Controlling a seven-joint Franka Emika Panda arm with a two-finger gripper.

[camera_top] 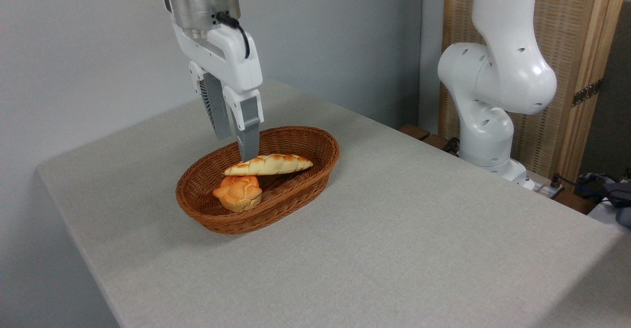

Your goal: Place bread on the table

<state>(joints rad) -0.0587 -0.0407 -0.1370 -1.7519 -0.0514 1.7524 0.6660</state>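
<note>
The bread (268,164), a long pale golden braided loaf with pointed ends, lies across the brown wicker basket (315,143), propped on a round orange bun (238,193). My gripper (235,148) hangs open just behind and above the loaf's left half. Its nearer finger's tip reaches down to the loaf's top edge; whether it touches I cannot tell. The farther finger ends higher, over the basket's back rim. Nothing is between the fingers. The grey-beige cloth table (394,229) carries the basket at its left middle.
The arm's white base and lower links (493,96) stand at the table's far right edge. A wooden screen (581,47) and cables (591,185) lie behind it. A grey wall backs the table on the left.
</note>
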